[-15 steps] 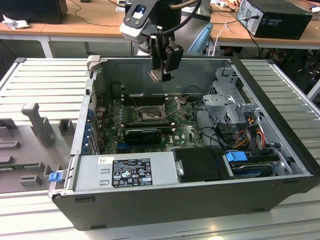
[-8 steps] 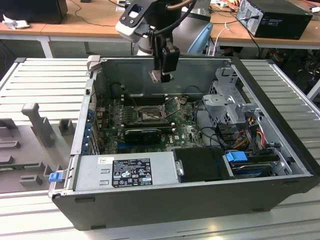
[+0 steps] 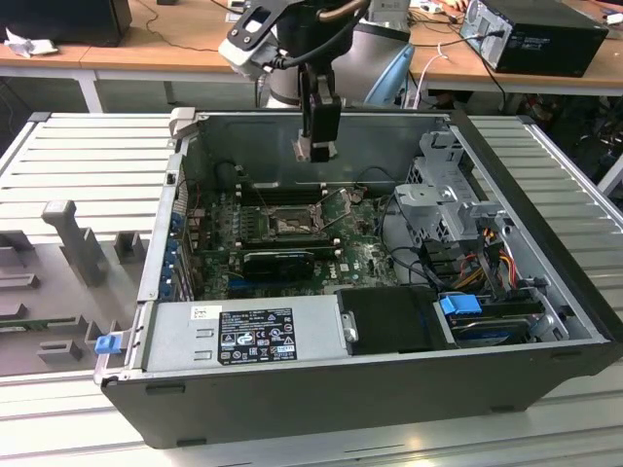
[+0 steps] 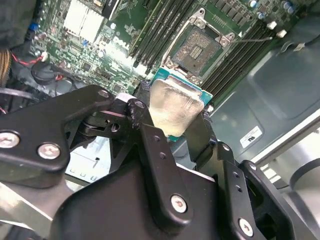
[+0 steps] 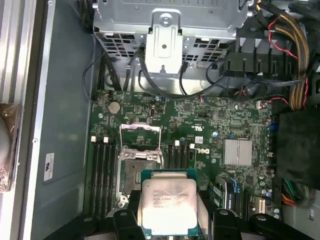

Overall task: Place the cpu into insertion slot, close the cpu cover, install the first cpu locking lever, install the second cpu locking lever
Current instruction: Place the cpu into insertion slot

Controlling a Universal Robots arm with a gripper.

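Gripper (image 3: 316,152): clamped on two opposite edges of the cpu (image 5: 167,204), high over the open computer case (image 3: 292,409), toward its far wall.
Cpu: flat in the grip, well above the motherboard (image 3: 355,255).
Insertion slot (image 5: 140,169): pin field exposed.
Cpu cover (image 5: 141,128): swung open beside the slot.

Robotics lab or electronics workshop: open computer case (image 3: 389,389) with bare motherboard (image 3: 365,255) on a ribbed aluminium table (image 3: 88,156), robot arm (image 3: 311,24) above the case, wooden benches (image 3: 175,44) behind the case carrying loose cables (image 3: 433,10) and a black desktop box (image 3: 535,34), grey fixtures (image 3: 73,233) beside the case at the exterior view's left.
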